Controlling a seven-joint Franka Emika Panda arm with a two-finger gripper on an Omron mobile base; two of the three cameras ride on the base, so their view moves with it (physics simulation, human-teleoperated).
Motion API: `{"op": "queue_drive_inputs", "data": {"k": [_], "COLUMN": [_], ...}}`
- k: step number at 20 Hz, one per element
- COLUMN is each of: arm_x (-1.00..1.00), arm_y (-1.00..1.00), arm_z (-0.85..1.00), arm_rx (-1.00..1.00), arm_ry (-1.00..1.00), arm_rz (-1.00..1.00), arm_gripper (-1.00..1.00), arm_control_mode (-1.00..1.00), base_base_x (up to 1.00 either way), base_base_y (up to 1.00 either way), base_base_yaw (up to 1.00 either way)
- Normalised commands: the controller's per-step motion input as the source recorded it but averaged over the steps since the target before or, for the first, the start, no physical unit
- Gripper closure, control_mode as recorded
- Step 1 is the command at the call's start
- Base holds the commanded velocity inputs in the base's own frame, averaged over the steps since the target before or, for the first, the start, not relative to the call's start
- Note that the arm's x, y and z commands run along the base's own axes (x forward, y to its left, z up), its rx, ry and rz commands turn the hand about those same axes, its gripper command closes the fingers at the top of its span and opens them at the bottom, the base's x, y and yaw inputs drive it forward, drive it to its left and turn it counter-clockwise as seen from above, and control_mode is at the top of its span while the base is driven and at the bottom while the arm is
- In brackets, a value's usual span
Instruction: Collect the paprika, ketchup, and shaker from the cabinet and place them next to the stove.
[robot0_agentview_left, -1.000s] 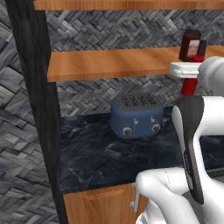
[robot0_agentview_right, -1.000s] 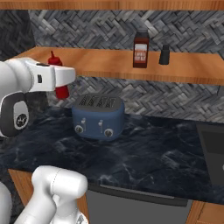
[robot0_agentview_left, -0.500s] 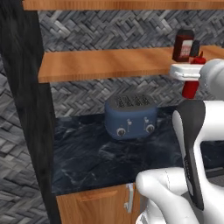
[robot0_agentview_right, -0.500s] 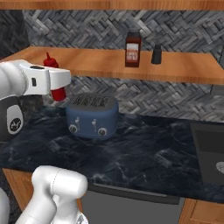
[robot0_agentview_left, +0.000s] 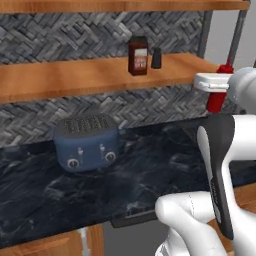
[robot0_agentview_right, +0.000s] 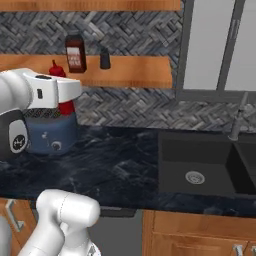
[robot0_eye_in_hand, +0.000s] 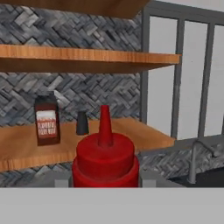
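While jaws grip the ketchup (robot0_eye_in_hand: 105, 158), it hangs in the air.

The paprika (robot0_eye_in_hand: 47, 120) label's print is too blurred to read.

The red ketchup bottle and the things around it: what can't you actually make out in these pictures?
- Ketchup: its lower body is cut off by the hand view's bottom edge; the white hand covers its middle in both base views.
- Gripper fingers: hidden by the hand's casing in both base views.
- Paprika label: too small to read.
- Shaker: too small for detail.
- Toaster: partly behind the arm in the right base view.
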Motion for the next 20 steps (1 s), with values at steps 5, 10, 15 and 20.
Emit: {"op": "queue_drive_inputs", "data": {"k": [5,10,15,20], "arm_x": [0.0,0.0,0.0,0.0], "arm_y": [0.0,0.0,0.0,0.0], "arm_z": [0.0,0.0,0.0,0.0], "arm_rx": [0.0,0.0,0.0,0.0], "arm_ry": [0.0,0.0,0.0,0.0], "arm_rz": [0.0,0.0,0.0,0.0], "arm_gripper": [1.0,1.0,1.0,1.0], "arm_control_mode": [1.0,1.0,1.0,1.0], "base_base_x": [-0.33,-0.14,-0.01,0.0], "base_base_y": [-0.97,-0.93,-0.89,-0.86], "base_base_yaw": [-0.29,-0.34,-0.36,-0.38]}}
